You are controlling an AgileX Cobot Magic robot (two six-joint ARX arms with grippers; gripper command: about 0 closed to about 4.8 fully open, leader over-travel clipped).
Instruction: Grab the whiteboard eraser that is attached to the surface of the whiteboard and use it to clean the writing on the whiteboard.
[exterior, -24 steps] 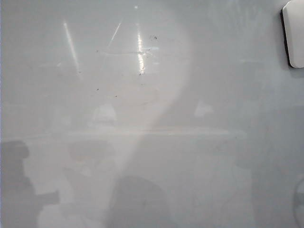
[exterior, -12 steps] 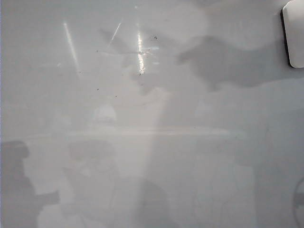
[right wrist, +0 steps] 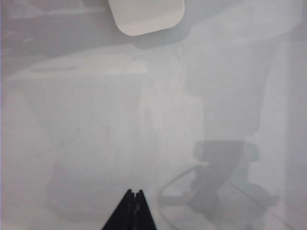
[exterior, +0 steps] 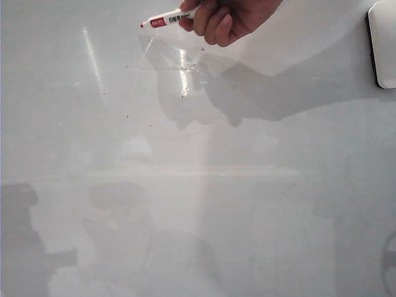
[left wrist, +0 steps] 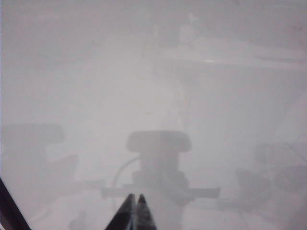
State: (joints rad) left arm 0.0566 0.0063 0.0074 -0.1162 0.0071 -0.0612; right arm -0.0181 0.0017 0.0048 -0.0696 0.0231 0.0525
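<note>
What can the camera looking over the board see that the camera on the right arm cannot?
Only the exterior view shows a person's hand holding a red-and-white marker pen near the top of the board, with no writing visible. Only the right wrist view shows the right gripper, its jaws shut and holding nothing, above bare board. Both show the glossy whiteboard and the whiteboard eraser stuck to it, at the exterior view's upper right edge and away from the gripper.

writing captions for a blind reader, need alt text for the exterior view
A person's hand holds a red-and-white marker at the top of a glossy whiteboard. The whiteboard eraser sits at the right edge; neither robot hand appears here.
</note>
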